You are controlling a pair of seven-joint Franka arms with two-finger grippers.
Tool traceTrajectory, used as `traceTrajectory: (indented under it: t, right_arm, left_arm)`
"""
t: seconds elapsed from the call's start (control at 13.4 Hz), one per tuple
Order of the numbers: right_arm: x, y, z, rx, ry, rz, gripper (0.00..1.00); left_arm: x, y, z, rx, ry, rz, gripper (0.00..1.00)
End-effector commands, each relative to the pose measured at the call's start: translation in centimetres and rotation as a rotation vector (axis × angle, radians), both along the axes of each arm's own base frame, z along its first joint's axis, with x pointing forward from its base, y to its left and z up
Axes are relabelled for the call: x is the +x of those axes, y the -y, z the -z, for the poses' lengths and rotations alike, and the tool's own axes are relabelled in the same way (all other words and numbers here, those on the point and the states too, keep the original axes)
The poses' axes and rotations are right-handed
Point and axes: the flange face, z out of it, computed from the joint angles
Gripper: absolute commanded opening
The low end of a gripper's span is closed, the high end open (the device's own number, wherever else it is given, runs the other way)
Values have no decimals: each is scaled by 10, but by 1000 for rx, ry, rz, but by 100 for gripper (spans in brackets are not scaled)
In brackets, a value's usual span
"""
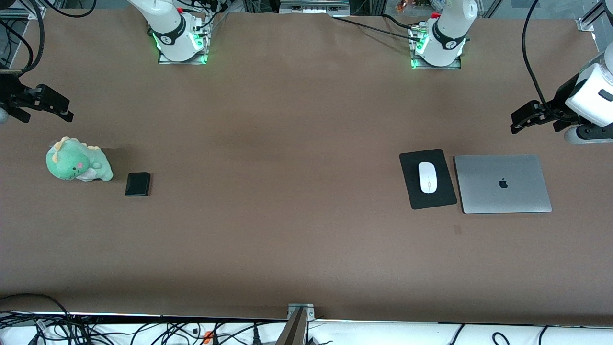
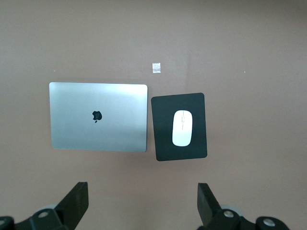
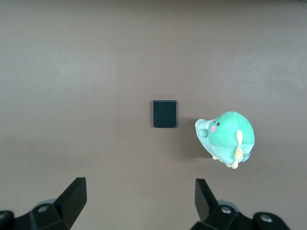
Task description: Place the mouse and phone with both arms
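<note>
Brown counter [image 1: 287, 143], mouse [image 1: 427, 177] sat on black pad [image 1: 412, 165], phone [image 1: 138, 184] beside green plush [image 1: 76, 160], left claw [image 1: 519, 122] and right claw [image 1: 62, 109] raised at opposite ends, both spread wide, empty.

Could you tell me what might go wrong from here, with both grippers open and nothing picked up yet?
1. The phone lies flat close beside the green plush dinosaur, so the open right gripper could nudge the toy when it comes down.
2. The mouse looks smooth and rounded, so it may slip from the open left gripper.
3. The mouse pad almost touches the closed laptop; a wide approach could clip the laptop's edge.
</note>
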Motion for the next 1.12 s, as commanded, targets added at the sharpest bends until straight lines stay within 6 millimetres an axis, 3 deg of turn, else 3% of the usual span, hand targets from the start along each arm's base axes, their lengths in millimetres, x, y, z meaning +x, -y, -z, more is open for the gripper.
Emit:
traceTrajectory:
  t: [0.0,1.04]
  right_arm:
    - [-3,-2,-10,-11,2,14,100]
    - [0,-1,-7,-11,-3,8,100]
  left_arm:
    - [5,0,-5,11,7,1,100]
    - [8,4,2,9,-5,10,100]
